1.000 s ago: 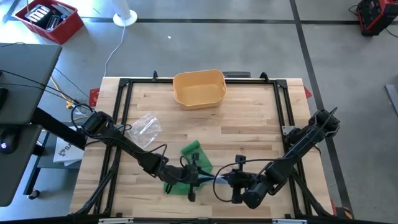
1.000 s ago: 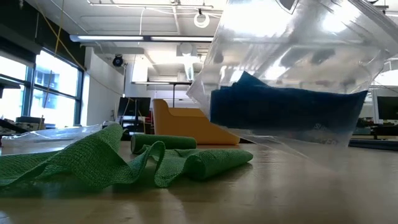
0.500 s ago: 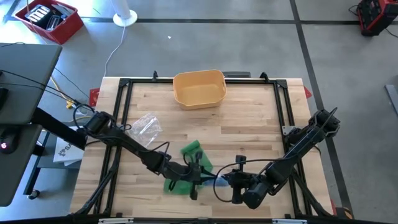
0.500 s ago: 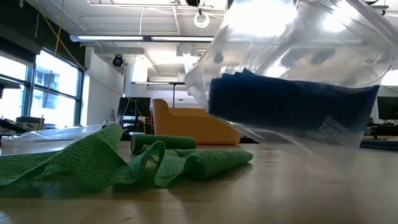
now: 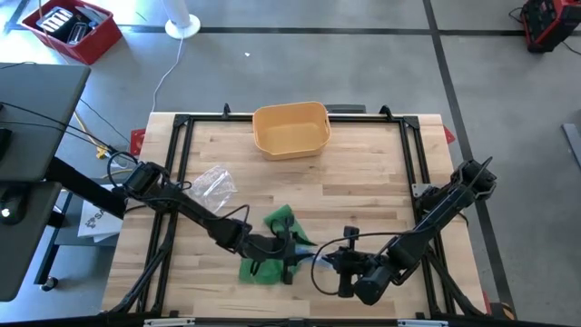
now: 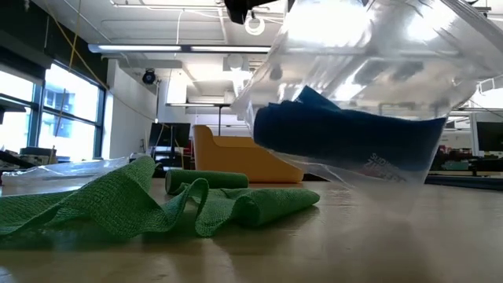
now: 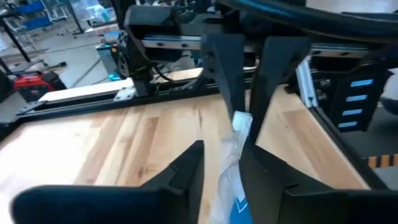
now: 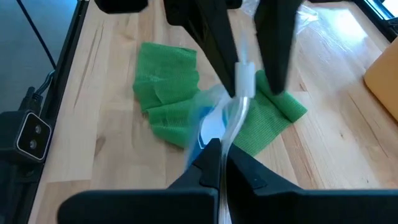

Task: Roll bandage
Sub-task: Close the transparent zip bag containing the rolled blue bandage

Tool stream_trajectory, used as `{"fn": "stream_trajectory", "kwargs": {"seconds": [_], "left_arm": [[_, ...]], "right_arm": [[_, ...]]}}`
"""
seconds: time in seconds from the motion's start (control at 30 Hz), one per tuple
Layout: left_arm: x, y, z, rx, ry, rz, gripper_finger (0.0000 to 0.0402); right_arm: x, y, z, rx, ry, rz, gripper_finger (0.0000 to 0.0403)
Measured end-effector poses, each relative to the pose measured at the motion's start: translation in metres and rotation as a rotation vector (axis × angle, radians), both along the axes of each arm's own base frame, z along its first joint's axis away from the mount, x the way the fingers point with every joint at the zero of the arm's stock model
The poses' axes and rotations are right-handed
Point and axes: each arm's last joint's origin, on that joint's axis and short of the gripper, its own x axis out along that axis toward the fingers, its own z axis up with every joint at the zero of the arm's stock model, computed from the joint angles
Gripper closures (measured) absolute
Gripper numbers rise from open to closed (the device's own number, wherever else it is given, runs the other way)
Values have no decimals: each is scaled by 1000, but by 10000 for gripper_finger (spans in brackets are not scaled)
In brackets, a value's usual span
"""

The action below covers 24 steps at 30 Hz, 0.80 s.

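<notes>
Left pincer (image 5: 289, 263) now nearer the clear bag (image 6: 354, 86), apparently slackened around its edge. Right pincer (image 8: 219, 158) clamped on that bag, lifted above green bandage (image 5: 272, 245) unrolled on tabletop (image 5: 363, 182). Blue roll (image 6: 338, 141) inside tilted since.

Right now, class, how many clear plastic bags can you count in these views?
2. One plastic bag lies flat near the table's left edge; the other bag, holding a blue bandage, is lifted above the green bandage.

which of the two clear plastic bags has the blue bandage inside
The plastic bag held up between both hands over the green bandage, near the table's front edge. The other clear bag lies flat on the left side, with nothing blue showing in it.
</notes>
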Motion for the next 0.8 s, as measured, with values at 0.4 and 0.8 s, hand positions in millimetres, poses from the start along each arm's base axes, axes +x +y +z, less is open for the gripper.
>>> {"fn": "stream_trajectory", "kwargs": {"seconds": [0.4,0.8], "left_arm": [[4,2,-4,-54,-6,-5,380],[-17,-2,6,-9,147,-55,286]], "right_arm": [[0,0,0,6,1,-4,403],[0,0,0,-8,7,7,403]]}}
